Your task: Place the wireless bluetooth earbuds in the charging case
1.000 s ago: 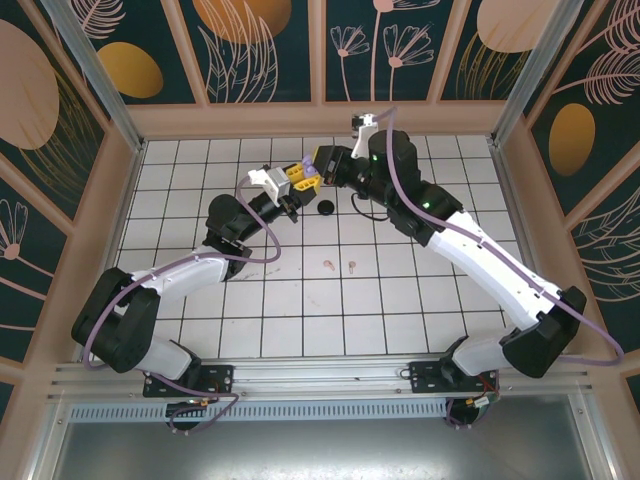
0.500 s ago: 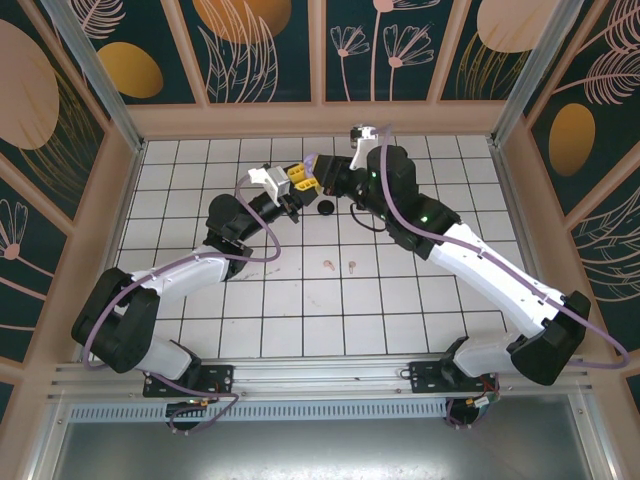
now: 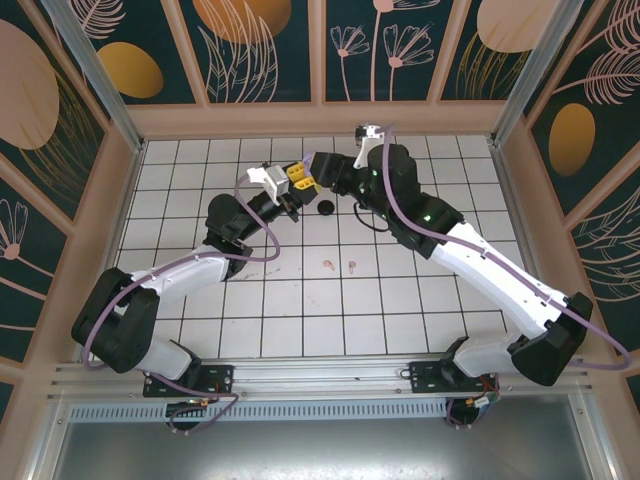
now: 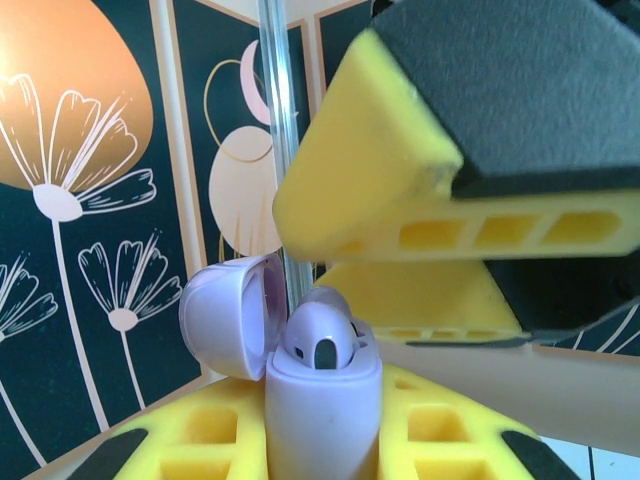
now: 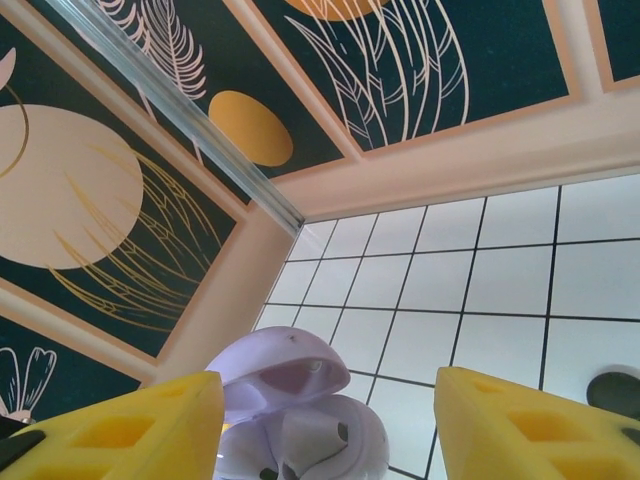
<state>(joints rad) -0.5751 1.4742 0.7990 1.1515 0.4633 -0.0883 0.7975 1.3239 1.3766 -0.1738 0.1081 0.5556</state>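
Observation:
My left gripper [image 4: 322,442] is shut on the lilac charging case [image 4: 322,400], held upright off the floor with its lid [image 4: 225,315] swung open to the left. A lilac earbud [image 4: 318,340] sits in the case, head up. My right gripper [image 5: 325,425] is open just above the case [image 5: 300,440], its yellow fingers [image 5: 120,430] standing apart on either side with nothing between them. In the top view the left gripper [image 3: 296,178] and right gripper [image 3: 318,165] meet over the far middle of the floor. Two pale pink marks [image 3: 340,265] lie on the tiles.
A small round black object [image 3: 325,208] lies on the white tiled floor [image 3: 400,300] just in front of the grippers. Painted walls [image 3: 320,50] close in the floor on three sides. Open tiles stretch between the pink marks and the arm bases.
My right gripper has opened and lifted slightly from the case; the lilac earbud it carried now stays in the case. The left arm has held still.

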